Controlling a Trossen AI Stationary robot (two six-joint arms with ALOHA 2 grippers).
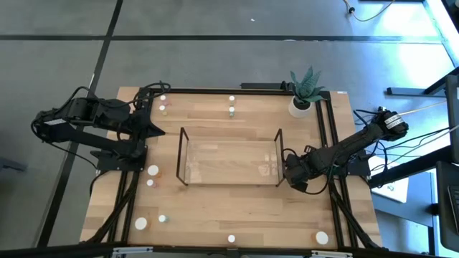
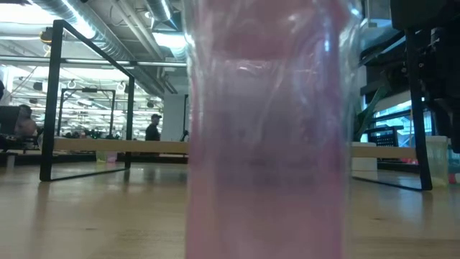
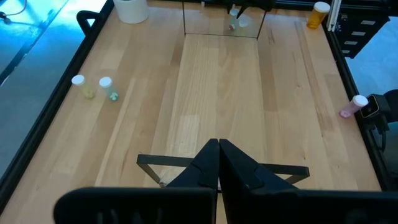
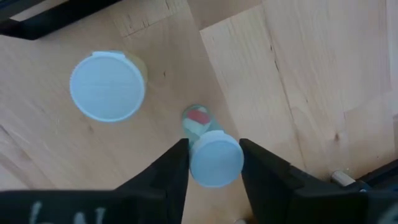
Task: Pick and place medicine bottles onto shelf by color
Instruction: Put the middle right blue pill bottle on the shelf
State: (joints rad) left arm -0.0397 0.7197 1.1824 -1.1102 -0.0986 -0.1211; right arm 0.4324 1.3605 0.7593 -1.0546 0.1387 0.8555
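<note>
One small medicine bottle (image 4: 216, 163) was the object of this step. It stood upright on the table (image 1: 215, 208), white cap up, with a pale body and a red patch showing behind the cap. It was near the right end of the shelf (image 1: 229, 130), though whether just inside or just outside the end wall could not be told. A larger white-capped bottle (image 4: 107, 85) stood near it but apart.

The right gripper (image 4: 213, 144) hung directly above the small bottle. Its jaws were closed on the cap, one on each side of it. The bottle rested on the wood, so I judged this as the grasp stage of a pick, with the hold just made.

The next move called for lifting straight up, so the bigger neighbour was not knocked. The body colour needed checking before a spot on the shelf was chosen; from above it read poorly.

Farther out, the left gripper (image 3: 219, 155) waited beyond the left end of the shelf with its fingers pressed together, empty. Other bottles were scattered along the table edges, and a pink bottle (image 2: 266, 144) stood so close to the low camera that it blocked that view.
</note>
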